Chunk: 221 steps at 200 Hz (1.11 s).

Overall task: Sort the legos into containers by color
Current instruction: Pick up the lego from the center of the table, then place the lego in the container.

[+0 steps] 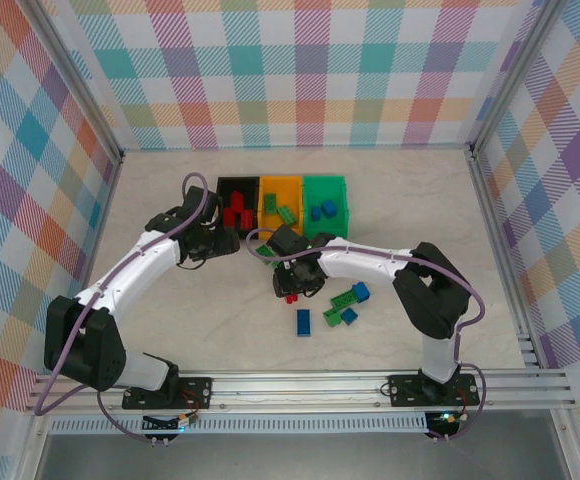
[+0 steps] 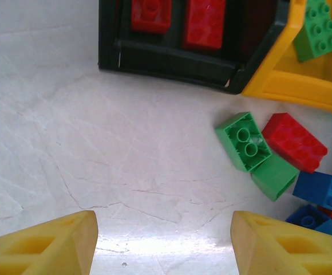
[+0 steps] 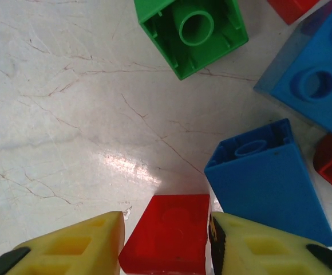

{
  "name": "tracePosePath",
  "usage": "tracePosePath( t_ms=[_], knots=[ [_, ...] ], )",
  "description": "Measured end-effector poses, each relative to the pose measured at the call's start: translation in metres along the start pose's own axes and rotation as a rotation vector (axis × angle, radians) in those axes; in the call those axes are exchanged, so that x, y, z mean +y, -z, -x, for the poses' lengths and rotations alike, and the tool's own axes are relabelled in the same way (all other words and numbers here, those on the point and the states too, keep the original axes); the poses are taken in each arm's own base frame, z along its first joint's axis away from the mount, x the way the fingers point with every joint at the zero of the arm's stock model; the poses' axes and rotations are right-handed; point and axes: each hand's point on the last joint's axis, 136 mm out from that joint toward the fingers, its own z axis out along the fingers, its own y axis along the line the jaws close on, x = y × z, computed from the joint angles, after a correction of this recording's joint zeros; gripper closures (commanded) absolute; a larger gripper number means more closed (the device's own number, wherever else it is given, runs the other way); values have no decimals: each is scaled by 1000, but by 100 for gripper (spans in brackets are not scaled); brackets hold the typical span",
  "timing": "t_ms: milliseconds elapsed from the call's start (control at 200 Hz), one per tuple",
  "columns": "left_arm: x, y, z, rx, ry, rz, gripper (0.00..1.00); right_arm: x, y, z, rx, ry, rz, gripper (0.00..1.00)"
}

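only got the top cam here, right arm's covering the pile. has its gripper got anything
observer: Not yet. In the right wrist view the right gripper is still closing on a red brick between its jaws.
operator: and the left one, holding something
observer: No. In the left wrist view the left gripper is open, with nothing between its jaws, just bare table under it.
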Motion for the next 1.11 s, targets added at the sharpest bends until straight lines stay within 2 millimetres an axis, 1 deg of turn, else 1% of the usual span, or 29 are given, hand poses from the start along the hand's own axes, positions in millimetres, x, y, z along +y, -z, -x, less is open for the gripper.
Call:
tracePosePath(
  t_ms=[60, 95, 250, 335, 400, 455, 515, 660, 710, 780, 895, 985, 1055, 1105],
  knots=[
    [2, -1, -3, 1, 3, 1, 38, 0, 1, -1, 2, 7, -9, 63],
    [3, -1, -6, 1, 5, 1, 38, 0, 1, -2, 4, 12, -15, 64],
    [10, 3, -15, -3, 10, 3, 38, 4, 2, -4, 3, 27, -17, 65],
    [12, 2, -20, -3, 18, 4, 38, 6, 3, -4, 4, 29, -13, 64],
    [16, 0, -25, -4, 33, 5, 38, 8, 6, 0, -3, 35, -7, 64],
    [20, -1, -33, -4, 48, 7, 39, 15, 13, 10, -23, 49, 7, 64],
    [25, -2, -42, -5, 64, 5, 39, 27, 22, 28, -63, 63, 36, 64],
    [34, 3, -58, -18, 110, -7, 39, 55, 46, 80, -168, 91, 120, 64],
    [35, 5, -60, -23, 121, -12, 39, 61, 51, 98, -196, 93, 139, 64],
    [35, 6, -63, -23, 136, -21, 39, 66, 56, 130, -244, 93, 163, 63],
    [37, 3, -72, -1, 150, -26, 39, 71, 56, 180, -312, 93, 192, 63],
    [39, 1, -78, 15, 161, -26, 39, 74, 54, 214, -365, 96, 204, 56],
    [37, 2, -78, 15, 164, -35, 39, 75, 50, 240, -409, 93, 213, 43],
    [36, 4, -77, 11, 164, -45, 39, 76, 46, 253, -430, 98, 217, 41]
  ],
)
